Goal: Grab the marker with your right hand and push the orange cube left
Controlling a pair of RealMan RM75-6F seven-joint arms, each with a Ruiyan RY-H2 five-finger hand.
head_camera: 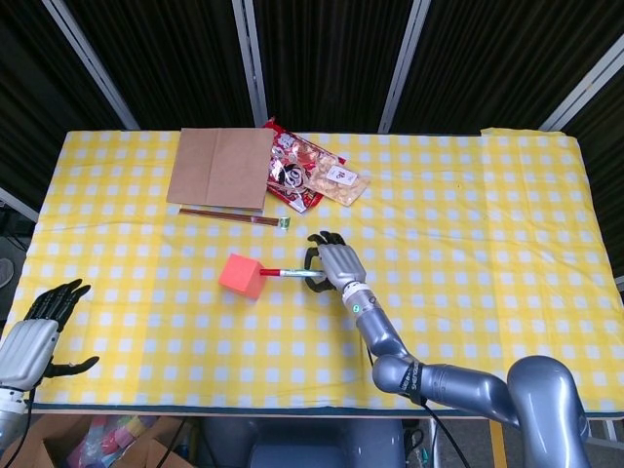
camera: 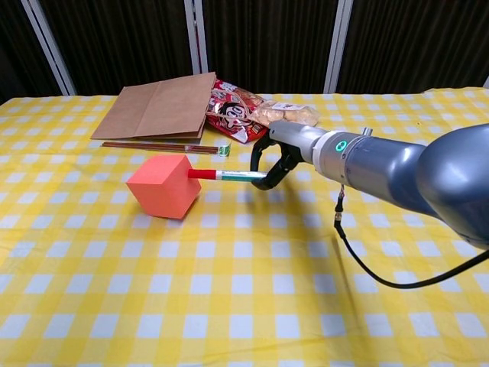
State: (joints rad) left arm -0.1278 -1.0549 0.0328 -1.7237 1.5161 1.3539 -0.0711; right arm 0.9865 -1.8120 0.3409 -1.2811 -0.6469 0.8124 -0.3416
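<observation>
The orange cube (head_camera: 242, 276) (camera: 163, 185) sits on the checked cloth left of centre, turned a little askew. My right hand (head_camera: 331, 264) (camera: 276, 157) grips a marker (head_camera: 290, 273) (camera: 227, 175) with a red cap, held level and pointing left. Its red tip touches the cube's right face. My left hand (head_camera: 37, 331) hangs off the near left corner of the table, fingers apart, holding nothing; the chest view does not show it.
A brown paper bag (head_camera: 222, 168) (camera: 157, 107), a red snack packet (head_camera: 295, 164) (camera: 235, 112) and a clear bag of biscuits (head_camera: 341, 181) (camera: 284, 114) lie at the back. Chopsticks (head_camera: 232, 215) (camera: 159, 146) lie in front of the paper bag.
</observation>
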